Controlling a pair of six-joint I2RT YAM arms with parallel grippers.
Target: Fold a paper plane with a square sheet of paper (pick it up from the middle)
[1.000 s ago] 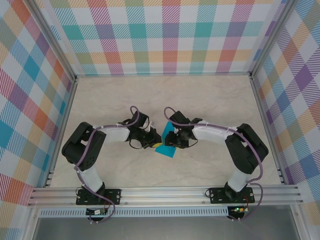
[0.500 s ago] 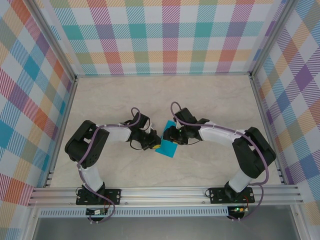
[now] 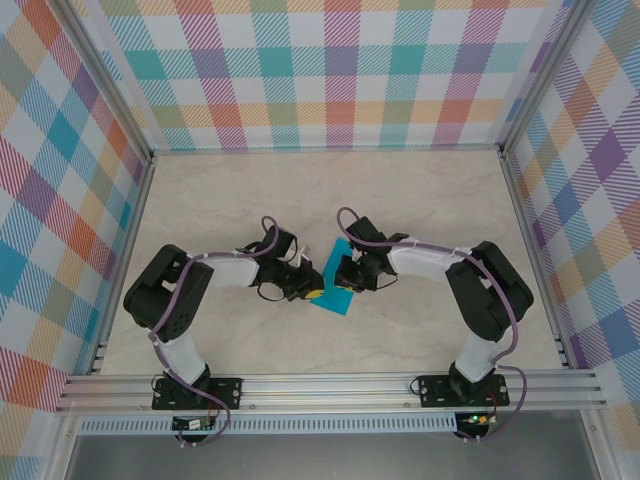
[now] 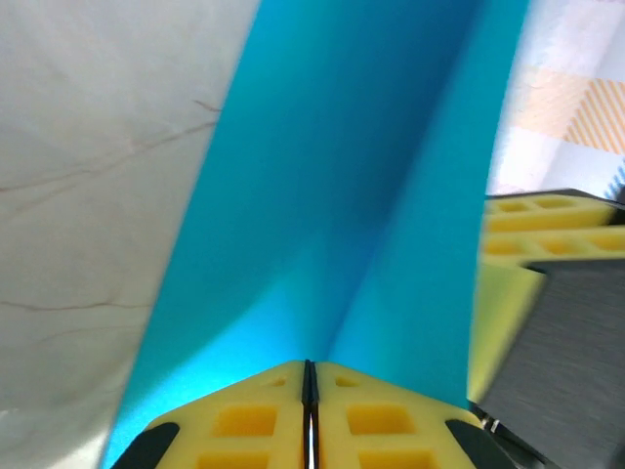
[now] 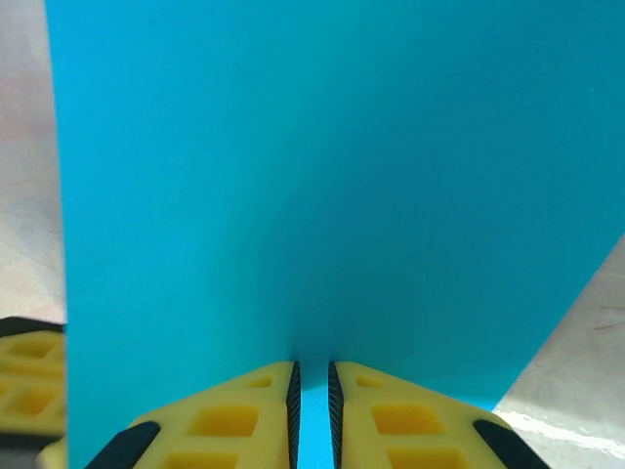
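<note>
A sheet of paper (image 5: 332,195), plain teal-blue, stands upright close to the lens and covers most of the picture, its left edge running straight down and its right edge cut on a slant at the lower right. At the bottom, the right gripper (image 5: 312,376) has its two yellow fingers (image 5: 229,415) drawn together to a thin slit, and the sheet runs down into that slit (blue shows between the black inner faces). The fingers carry square recesses and dark corners. Pale marbled table (image 5: 576,362) shows at the lower right and in a strip along the left. Another yellow pad (image 5: 29,366) sits at the lower left edge, beside the sheet.
</note>
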